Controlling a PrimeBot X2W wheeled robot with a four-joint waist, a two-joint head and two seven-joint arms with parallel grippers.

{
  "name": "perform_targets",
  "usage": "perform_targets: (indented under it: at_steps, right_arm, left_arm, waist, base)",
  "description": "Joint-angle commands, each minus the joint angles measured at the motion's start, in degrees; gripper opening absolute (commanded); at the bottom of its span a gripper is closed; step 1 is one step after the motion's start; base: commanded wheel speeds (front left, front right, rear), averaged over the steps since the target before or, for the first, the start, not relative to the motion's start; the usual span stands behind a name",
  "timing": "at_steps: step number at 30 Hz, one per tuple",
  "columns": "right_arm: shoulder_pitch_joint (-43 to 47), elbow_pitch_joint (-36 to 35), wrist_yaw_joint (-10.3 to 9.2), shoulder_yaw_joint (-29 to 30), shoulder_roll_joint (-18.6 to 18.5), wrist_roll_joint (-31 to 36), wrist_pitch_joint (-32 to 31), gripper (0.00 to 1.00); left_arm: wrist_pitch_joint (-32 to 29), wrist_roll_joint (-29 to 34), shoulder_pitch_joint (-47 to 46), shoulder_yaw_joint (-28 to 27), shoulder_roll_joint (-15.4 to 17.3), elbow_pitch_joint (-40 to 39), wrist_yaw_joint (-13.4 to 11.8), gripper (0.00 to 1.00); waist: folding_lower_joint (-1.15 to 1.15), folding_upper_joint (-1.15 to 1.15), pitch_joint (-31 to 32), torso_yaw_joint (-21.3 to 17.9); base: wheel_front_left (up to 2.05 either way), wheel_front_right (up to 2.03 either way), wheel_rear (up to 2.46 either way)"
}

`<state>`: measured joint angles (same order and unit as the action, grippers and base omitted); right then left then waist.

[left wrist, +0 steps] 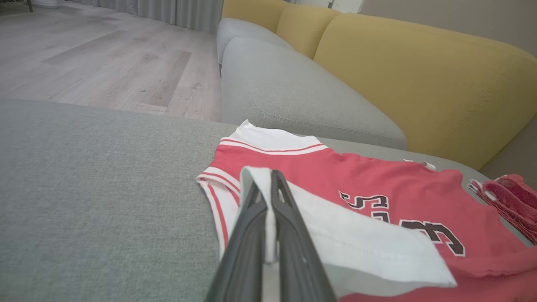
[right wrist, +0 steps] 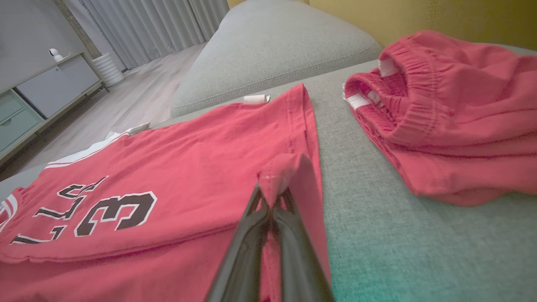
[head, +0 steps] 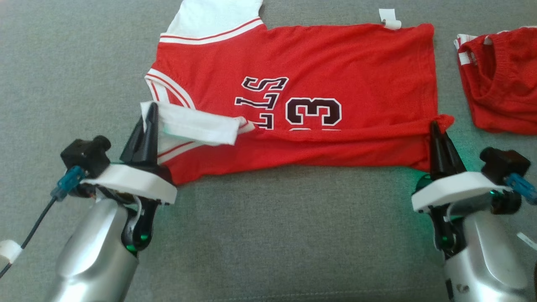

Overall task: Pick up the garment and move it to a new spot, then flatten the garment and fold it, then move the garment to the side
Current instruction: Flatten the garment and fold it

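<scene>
1. Nearest the robot is the bare grey sofa seat (head: 268,235). It carries the red jersey (head: 335,67), which lies spread across it with the collar end to the robot's left and the hem to its right.
2. The left tool (head: 151,111) is pressed together on the near white sleeve (head: 197,126), with cloth pinched between its fingers. The sleeve is turned in over the chest, probably so that it ends up inside the fold.
3. The right tool (head: 436,126) is likewise pinching the near hem corner (head: 445,120), which it holds slightly off the seat.
4. Gripping both ends of the near edge lets the arms carry it over as one straight line. A strip already doubled over the lower lettering suggests a lengthwise fold is under way.
5. Farther off, the other white sleeve (head: 209,16) and a small white label (head: 389,19) lie at the jersey's far edge.
6. A pair of red shorts (head: 499,92) sits apart to the right, clear of the fold.
</scene>
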<state>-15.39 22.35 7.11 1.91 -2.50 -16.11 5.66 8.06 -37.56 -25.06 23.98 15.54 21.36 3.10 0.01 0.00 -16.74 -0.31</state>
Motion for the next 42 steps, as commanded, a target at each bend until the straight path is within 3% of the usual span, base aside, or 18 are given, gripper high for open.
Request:
perform_targets:
  at_steps: [1, 2, 3, 4, 5, 12, 17, 24, 30, 41, 42]
  right_arm:
    - [-1.8, -1.0, 0.37, -1.6, -0.4, 0.2, 0.8, 0.64]
    - [-2.5, -0.3, 0.37, -1.9, -0.4, 0.2, 1.1, 1.00]
    - [-3.2, 0.5, 0.37, -2.1, -0.4, 0.2, 1.4, 1.00]
    - [-3.9, 1.1, 0.37, -2.5, -0.4, 0.3, 1.6, 1.00]
    - [-4.6, 1.7, 0.37, -2.6, -0.4, 0.4, 2.1, 1.00]
    - [-7.7, 3.4, 0.37, -0.6, -0.4, 1.5, 5.7, 1.00]
    - [-4.5, 0.7, 0.37, 0.9, -0.4, 3.4, 6.1, 1.00]
    - [3.9, -6.0, 0.37, 0.8, -0.4, 4.0, 3.2, 1.00]
    - [6.9, -9.5, 0.37, 0.1, -0.4, 3.5, 1.2, 1.00]
    - [5.3, -9.3, 0.37, -1.6, -0.4, 3.7, -1.2, 1.00]
    - [5.0, -8.5, 0.37, -1.8, -0.4, 3.5, -1.5, 1.00]
  left_arm:
    - [0.8, 0.0, -2.7, -2.5, 1.0, -0.9, 0.2, 0.00]
    - [1.3, -0.1, -3.2, -2.7, 0.8, -0.1, 0.2, 0.00]
    - [1.8, -0.1, -3.7, -2.7, 0.6, 0.6, 0.3, 0.27]
    - [2.3, -0.2, -4.0, -2.8, 0.5, 1.1, 0.5, 0.69]
    - [2.8, -0.3, -4.2, -2.9, 0.3, 1.5, 0.7, 1.00]
    - [5.4, -0.3, -3.7, -2.8, -0.3, 1.3, 2.0, 1.00]
    - [5.8, -1.7, 2.0, -3.2, -0.1, -2.0, 2.1, 1.00]
    - [1.6, -6.6, 11.8, -4.9, 0.7, -5.1, -0.9, 1.00]
    - [-2.7, -10.0, 14.1, -6.5, 0.7, -4.5, -3.9, 1.00]
    - [-7.8, -13.0, 11.9, -6.0, -0.3, -1.5, -4.3, 1.00]
    - [-7.9, -13.1, 11.7, -5.9, -0.5, -1.3, -4.2, 0.84]
  waist:
    - [-0.01, 0.00, 0.0, -0.1]
    - [-0.01, 0.00, -0.1, -0.2]
    - [-0.01, 0.00, -0.1, -0.3]
    - [-0.01, 0.00, -0.2, -0.4]
    - [-0.01, 0.00, -0.3, -0.5]
    - [-0.01, 0.00, -0.1, -0.4]
    - [-0.01, 0.00, 1.7, 0.0]
    - [-0.01, 0.00, 4.4, -0.1]
    - [-0.01, 0.00, 4.0, -1.3]
    - [-0.01, 0.00, 1.2, -3.2]
    - [-0.01, 0.00, 1.1, -3.2]
  base:
    - [0.00, 0.00, 0.00]
    - [0.00, 0.00, 0.00]
    - [0.00, 0.00, 0.00]
    - [0.00, 0.00, 0.00]
    - [0.00, 0.00, 0.00]
    - [0.00, 0.00, 0.00]
    - [0.00, 0.00, 0.00]
    - [0.00, 0.00, 0.00]
    - [0.00, 0.00, 0.00]
    - [0.00, 0.00, 0.00]
    - [0.00, 0.00, 0.00]
